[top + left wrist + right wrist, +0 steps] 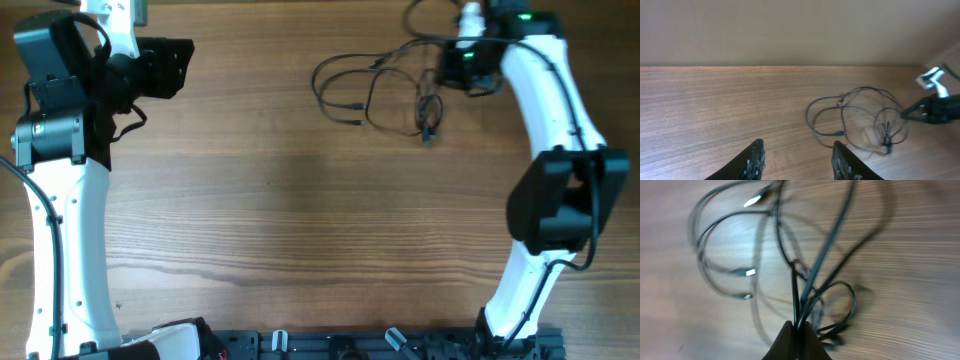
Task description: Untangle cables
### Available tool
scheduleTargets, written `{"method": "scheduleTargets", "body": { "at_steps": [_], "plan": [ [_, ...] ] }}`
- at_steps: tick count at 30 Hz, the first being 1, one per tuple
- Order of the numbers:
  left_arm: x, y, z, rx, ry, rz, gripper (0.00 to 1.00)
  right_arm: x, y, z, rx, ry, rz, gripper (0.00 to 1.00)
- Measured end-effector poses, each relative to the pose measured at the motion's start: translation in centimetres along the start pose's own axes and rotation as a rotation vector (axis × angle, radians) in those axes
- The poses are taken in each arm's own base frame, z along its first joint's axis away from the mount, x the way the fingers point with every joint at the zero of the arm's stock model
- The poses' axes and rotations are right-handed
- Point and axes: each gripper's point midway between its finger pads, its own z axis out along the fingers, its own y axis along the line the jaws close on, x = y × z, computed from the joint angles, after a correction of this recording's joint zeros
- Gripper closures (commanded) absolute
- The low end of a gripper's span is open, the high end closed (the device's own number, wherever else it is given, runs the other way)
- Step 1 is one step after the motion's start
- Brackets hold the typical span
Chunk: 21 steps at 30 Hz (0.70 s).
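Right tool closed, pinching several strands of the cables, probably to lift the knot so loops fall apart; 3 plug ends loose; tangle sits near the far edge of the surface, just right of centre; left tool open, empty, well apart.

The table is matt, grained brown wood; the cables look smooth black plastic, with shiny metal plug tips
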Motion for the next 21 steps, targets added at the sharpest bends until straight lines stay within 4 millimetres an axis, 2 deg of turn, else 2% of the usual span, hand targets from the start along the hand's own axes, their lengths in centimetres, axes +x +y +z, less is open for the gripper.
{"method": "scheduleTargets", "body": {
  "at_steps": [7,11,12,13,17,18,19,21],
  "plan": [
    [0.0,-0.2,0.0,0.011,0.0,0.0,0.55,3.0,9.5,1.8,-0.142,0.063,-0.194,0.95],
    [0.0,-0.2,0.0,0.011,0.001,0.0,0.55,4.9,13.6,2.0,-0.211,0.092,-0.277,0.96],
    [0.0,-0.2,0.0,0.011,0.0,0.0,0.55,5.2,14.2,1.9,-0.222,0.093,-0.293,0.95],
    [0.0,-0.2,0.0,0.011,0.0,0.0,0.55,5.8,15.8,1.2,-0.248,0.09,-0.327,0.95],
    [0.0,-0.2,0.0,0.014,0.0,0.0,0.54,6.7,18.9,-1.8,-0.295,0.045,-0.398,0.95],
    [0.0,-0.3,0.0,0.015,0.0,0.0,0.54,6.8,19.4,-2.5,-0.301,0.032,-0.409,0.89],
    [0.0,-0.3,0.0,0.017,0.0,0.0,0.53,6.9,19.9,-3.5,-0.309,0.015,-0.422,0.69],
    [0.0,-0.4,0.0,0.026,0.0,0.0,0.53,6.8,20.2,-5.0,-0.302,-0.017,-0.432,0.48]
  ]
}}
